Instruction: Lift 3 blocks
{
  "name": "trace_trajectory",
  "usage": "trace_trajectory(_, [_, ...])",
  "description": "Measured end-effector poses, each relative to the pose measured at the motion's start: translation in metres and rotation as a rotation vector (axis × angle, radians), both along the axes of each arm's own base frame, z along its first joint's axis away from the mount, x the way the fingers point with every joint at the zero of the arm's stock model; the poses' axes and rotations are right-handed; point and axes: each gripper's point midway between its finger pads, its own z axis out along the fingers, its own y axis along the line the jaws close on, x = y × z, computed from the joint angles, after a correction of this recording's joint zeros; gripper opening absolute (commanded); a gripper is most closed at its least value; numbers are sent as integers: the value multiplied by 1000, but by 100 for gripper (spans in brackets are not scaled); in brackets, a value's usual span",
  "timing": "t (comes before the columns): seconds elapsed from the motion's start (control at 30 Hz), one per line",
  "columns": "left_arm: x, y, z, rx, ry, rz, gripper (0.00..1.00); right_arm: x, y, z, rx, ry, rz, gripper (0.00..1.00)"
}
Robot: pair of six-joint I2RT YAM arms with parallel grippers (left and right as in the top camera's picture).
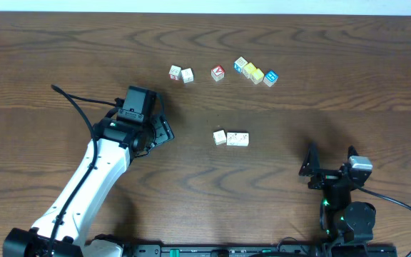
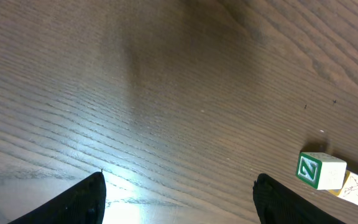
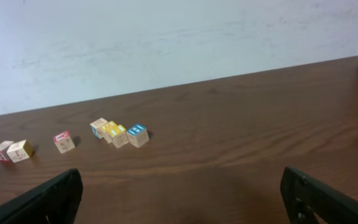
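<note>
Wood-grain counter (image 1: 63, 43), seen from overhead. The left claw (image 1: 161, 133) is spread wide, empty and touching nothing. The right claw (image 1: 331, 161), at 5 o'clock on the counter, is likewise fully spread and empty. The three cream blocks (image 1: 232, 138) lie in a short row near the centre, at 3 o'clock from the left claw, well apart from the coloured cubes (image 1: 255, 73) at 12 o'clock. They are judged light, rigid and smooth-faced, best pinched across their free 12 and 6 o'clock faces.

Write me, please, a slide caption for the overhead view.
Left tool and right tool, both open, flank three cream blocks on the table; coloured cubes sit in a row behind.
</note>
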Motion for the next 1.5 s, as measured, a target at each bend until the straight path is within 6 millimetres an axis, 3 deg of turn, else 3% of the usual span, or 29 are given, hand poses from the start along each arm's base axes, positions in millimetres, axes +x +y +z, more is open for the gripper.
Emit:
trace_trajectory(0.67, [0,0,0,0,1,0,77,0,0,0,-18,1,2,99])
trace_trajectory(0.87, [-10,3,-4,12,44,0,76,0,0,0,-19,1,2,99])
trace_trajectory(1.1, [-4,3,-1,33,10,-42,76,0,0,0,-18,1,2,99])
trace_trajectory(1.2, [3,2,9,61,-55,-135,76,0,0,0,-18,1,2,99])
trace_trajectory(1.3, [11,3,32,88,-167,-219,76,0,0,0,-18,1,2,99])
trace_trajectory(1.37, [11,11,48,110,-245,-243,76,0,0,0,-18,0,2,99])
trace_trajectory(1.5, [-1,38,55,146,-310,-214,77,0,0,0,-18,0,3,99])
